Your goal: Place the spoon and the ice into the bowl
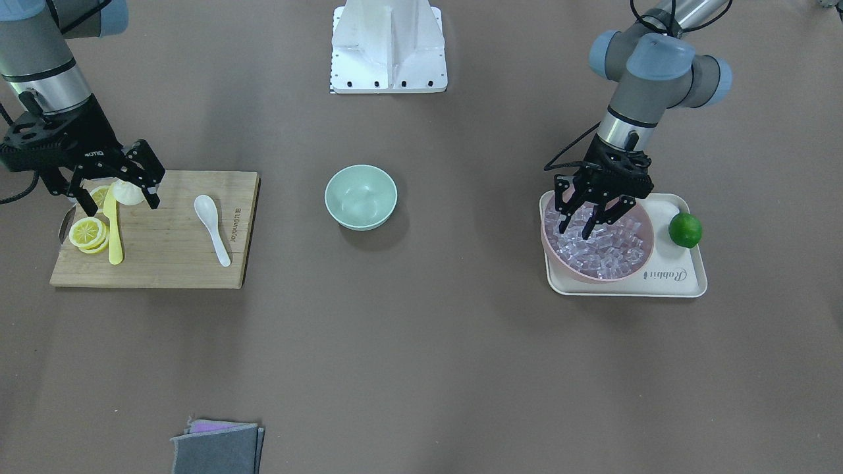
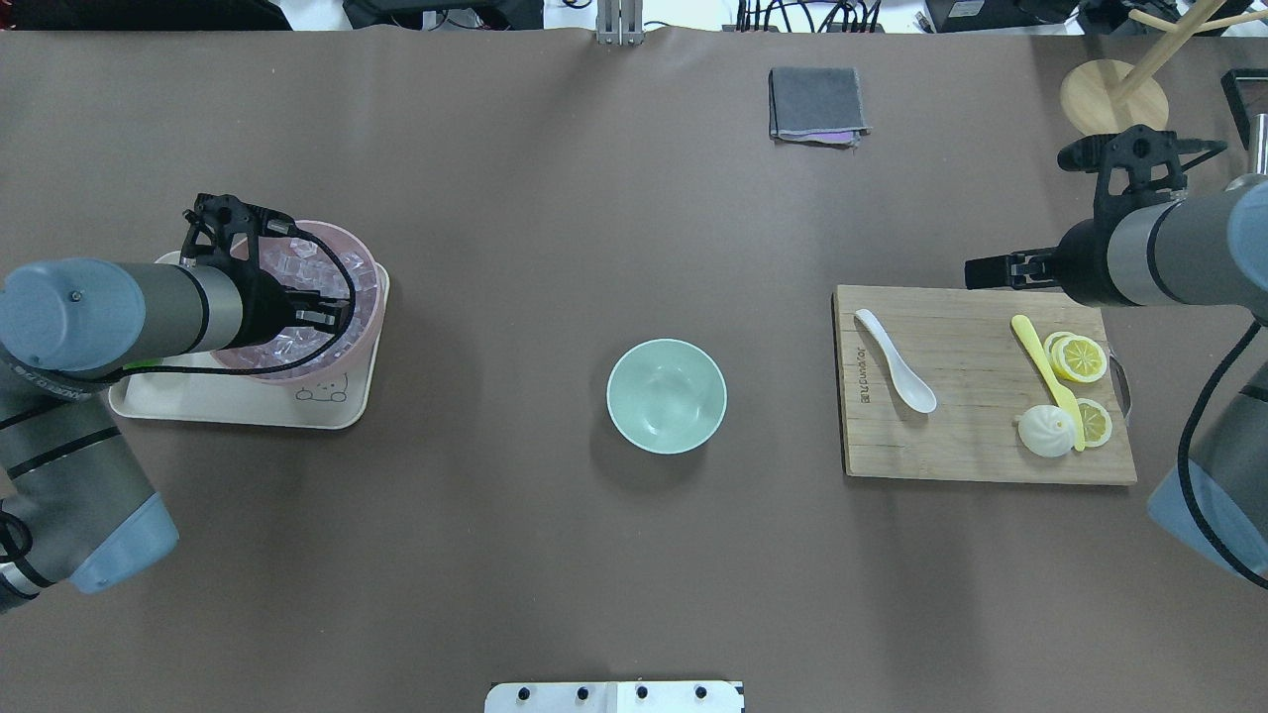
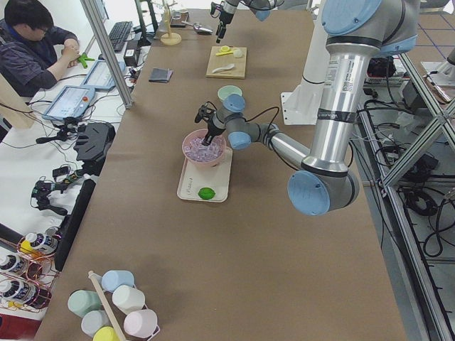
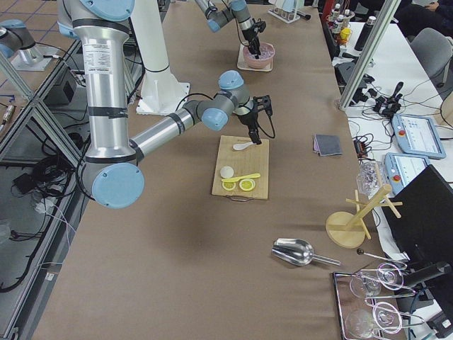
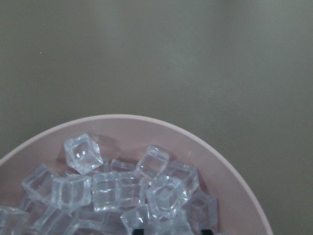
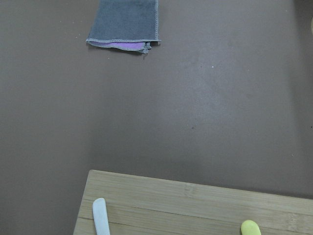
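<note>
The white spoon [image 1: 211, 224] lies on a wooden cutting board [image 1: 171, 263], scoop toward the robot; its handle tip shows in the right wrist view [image 6: 99, 215]. The mint-green bowl [image 1: 361, 196] stands empty at the table's middle [image 2: 666, 396]. Several clear ice cubes [image 5: 117, 191] fill a pink bowl [image 5: 146, 127]. My left gripper [image 1: 583, 227] is open, its fingertips down among the ice [image 1: 602, 253]. My right gripper [image 1: 118, 197] is open and empty, above the board's end by the lemon, apart from the spoon.
A yellow knife [image 1: 115, 230], lemon slices [image 1: 87, 234] and a white bun [image 1: 128, 193] lie on the board. The pink bowl sits on a cream tray [image 1: 678, 280] with a lime [image 1: 685, 230]. A grey cloth [image 2: 816, 102] lies at the far edge.
</note>
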Robot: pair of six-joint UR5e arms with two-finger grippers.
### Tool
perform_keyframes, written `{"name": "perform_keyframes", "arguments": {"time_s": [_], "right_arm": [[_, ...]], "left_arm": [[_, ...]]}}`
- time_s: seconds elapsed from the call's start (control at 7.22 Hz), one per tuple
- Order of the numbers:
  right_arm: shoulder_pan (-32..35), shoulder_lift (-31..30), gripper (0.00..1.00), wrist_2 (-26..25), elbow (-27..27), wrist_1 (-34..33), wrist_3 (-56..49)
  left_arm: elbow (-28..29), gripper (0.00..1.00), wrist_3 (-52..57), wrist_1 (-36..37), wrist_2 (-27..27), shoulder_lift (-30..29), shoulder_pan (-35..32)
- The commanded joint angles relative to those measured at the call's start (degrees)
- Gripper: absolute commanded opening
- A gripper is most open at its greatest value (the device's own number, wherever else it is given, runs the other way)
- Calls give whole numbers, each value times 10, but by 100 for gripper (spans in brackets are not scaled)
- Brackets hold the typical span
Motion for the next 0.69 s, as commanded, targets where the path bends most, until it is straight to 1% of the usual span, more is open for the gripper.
{"name": "perform_keyframes", "arguments": {"time_s": [0.0, 0.28, 0.55], "right_arm": [[0, 0, 100, 0, 0, 0, -1], [0, 0, 100, -1, 0, 0, -1], [0, 0, 100, -3, 0, 0, -1]], "left_arm": [[0, 44, 0, 0, 0, -2, 0], [-1, 29, 0, -1, 1, -5, 0], [-6, 8, 1, -3, 2, -5, -2]]}}
